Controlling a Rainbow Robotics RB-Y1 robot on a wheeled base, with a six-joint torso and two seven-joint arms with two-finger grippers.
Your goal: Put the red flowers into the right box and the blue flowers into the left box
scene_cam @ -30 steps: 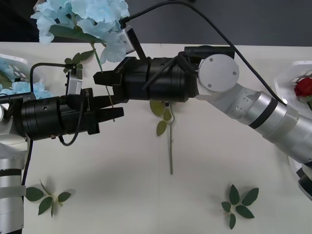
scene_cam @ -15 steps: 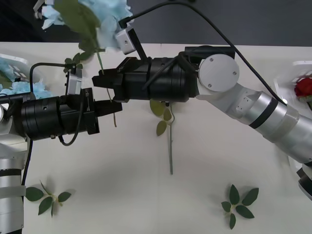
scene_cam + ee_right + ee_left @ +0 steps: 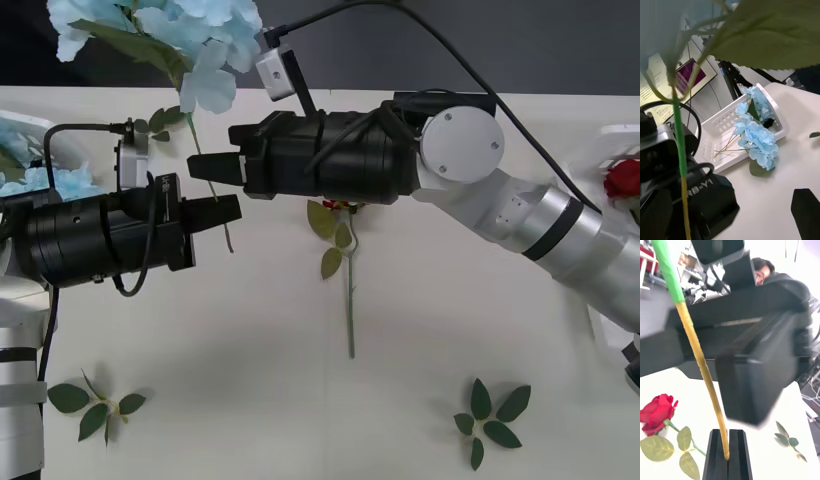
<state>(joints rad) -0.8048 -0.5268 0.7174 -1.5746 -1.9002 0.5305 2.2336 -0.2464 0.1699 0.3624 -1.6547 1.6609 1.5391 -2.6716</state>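
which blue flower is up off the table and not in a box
The blue flower raised at the table's far left, its stem pinched by the left gripper with the right gripper just above. The other blue flowers lie in the left box.

The blue flowers [image 3: 190, 40] have soft, cloth-like matt petals, and their stem [image 3: 700, 356] looks like smooth green plastic giving way to a bare yellowish core. The left box [image 3: 737, 129] is glossy white slotted plastic. Both the left gripper [image 3: 222, 212] and the right gripper [image 3: 205, 166] are matt black, on brushed silvery metal arms. The counter [image 3: 250, 400] is smooth, matt white.
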